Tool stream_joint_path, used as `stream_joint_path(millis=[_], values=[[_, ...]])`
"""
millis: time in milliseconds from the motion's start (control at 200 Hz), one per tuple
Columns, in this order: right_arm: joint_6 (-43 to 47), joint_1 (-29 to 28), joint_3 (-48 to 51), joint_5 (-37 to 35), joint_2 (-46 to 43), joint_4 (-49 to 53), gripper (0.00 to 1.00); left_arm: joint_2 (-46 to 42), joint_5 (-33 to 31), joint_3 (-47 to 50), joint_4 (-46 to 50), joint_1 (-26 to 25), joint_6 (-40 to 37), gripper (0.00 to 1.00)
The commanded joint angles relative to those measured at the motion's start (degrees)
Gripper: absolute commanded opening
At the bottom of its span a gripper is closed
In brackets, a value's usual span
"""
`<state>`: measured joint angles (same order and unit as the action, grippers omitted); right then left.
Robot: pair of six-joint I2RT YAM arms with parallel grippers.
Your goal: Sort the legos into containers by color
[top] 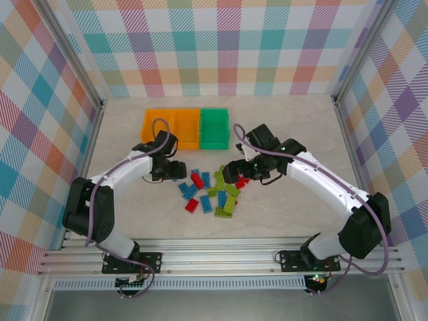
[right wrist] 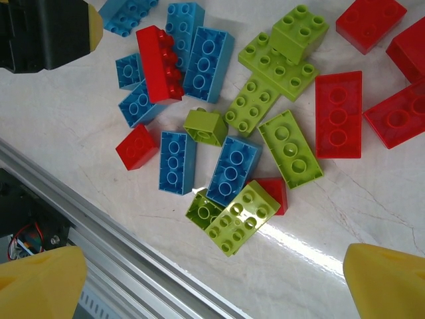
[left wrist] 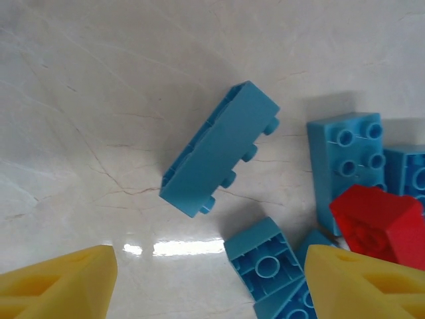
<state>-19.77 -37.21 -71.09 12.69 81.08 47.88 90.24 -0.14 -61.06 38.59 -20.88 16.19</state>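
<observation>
1. Closest to me, an aluminium rail (top: 221, 257) runs along the front edge of the desk (top: 301, 127).
2. Just past it, the legos (top: 212, 190) lie in a loose heap on the middle of the desk, well short of the bins. Blue ones sit mostly to the left, lime green ones in the middle, and red ones are scattered through and out to the right.
3. The right wrist camera gives the clearest look at the heap. At its near side a lime green brick (right wrist: 242, 217) rests studs up on another lime piece and a small red one. A long red brick (right wrist: 339, 114) lies flat just beside a lime one.
4. The right end effector (top: 231, 175) hangs above the right part of the heap. Its yellow fingertips (right wrist: 392, 279) are spread wide and hold nothing.
5. The left end effector (top: 170, 172) hovers low at the heap's left edge, also wide apart and empty. Its own camera shows a blue brick (left wrist: 219, 159) lying on its side on bare desk, apart from the others. A tilted red brick (left wrist: 378, 226) leans on blue pieces just beside the right-hand fingertip.
6. Farthest off, the containers (top: 186, 127) stand joined in a row at the back of the desk, left of centre. Two are orange, on the left, and one is green, on the right.
</observation>
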Motion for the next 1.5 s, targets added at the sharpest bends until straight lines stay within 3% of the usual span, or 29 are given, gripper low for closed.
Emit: stream_joint_path(millis=[0,90,305,405,535,615,770,875,1035,1205,1380,1495], values=[[-1.0,-0.1,-0.5,0.6,-1.2,1.1,1.00,2.8,-3.9,-3.0,0.7,0.1,-3.8,0.73],[-1.7,-0.3,-0.3,1.3,-1.4,0.9,1.00,5.9,-4.1,-4.9,-0.2,0.1,-5.0,0.68],[-2.0,-1.8,-2.1,1.6,-0.8,2.1,1.00,14.7,-3.6,-10.0,0.7,0.7,-4.9,0.46],[-2.2,-2.0,-2.1,0.9,-0.7,2.0,1.00,14.6,-2.3,-8.7,-1.7,0.8,-4.5,0.40],[-2.6,-2.1,-2.8,0.7,-0.1,2.2,1.00,14.4,-3.1,-8.2,-2.5,1.1,-3.6,0.20],[-3.2,-2.4,-3.6,0.9,0.1,2.4,1.00,12.7,-4.0,-8.5,-1.8,1.2,-3.0,0.17],[-4.2,-3.5,-4.6,1.4,-0.9,0.9,1.00,4.2,-9.9,-11.6,1.0,2.5,-0.6,0.17],[-4.9,-3.6,-4.7,0.8,-1.4,-0.8,1.00,1.9,-12.1,-15.6,0.0,6.1,0.2,0.20],[-5.7,-3.7,-4.7,0.3,-1.6,-1.4,1.00,8.5,-12.0,-24.3,-1.6,11.4,-0.8,0.20],[-6.7,-3.7,-2.8,1.4,-3.6,-2.1,1.00,20.2,-9.8,-35.9,-0.5,13.2,-2.6,0.23],[-7.3,-3.7,-0.3,0.8,-6.1,-2.2,1.00,27.3,-10.6,-43.3,-0.4,13.4,-4.7,0.34],[-7.2,-3.7,0.2,0.3,-6.8,-1.5,1.00,28.4,-11.8,-45.6,1.1,13.5,-5.8,0.54]])
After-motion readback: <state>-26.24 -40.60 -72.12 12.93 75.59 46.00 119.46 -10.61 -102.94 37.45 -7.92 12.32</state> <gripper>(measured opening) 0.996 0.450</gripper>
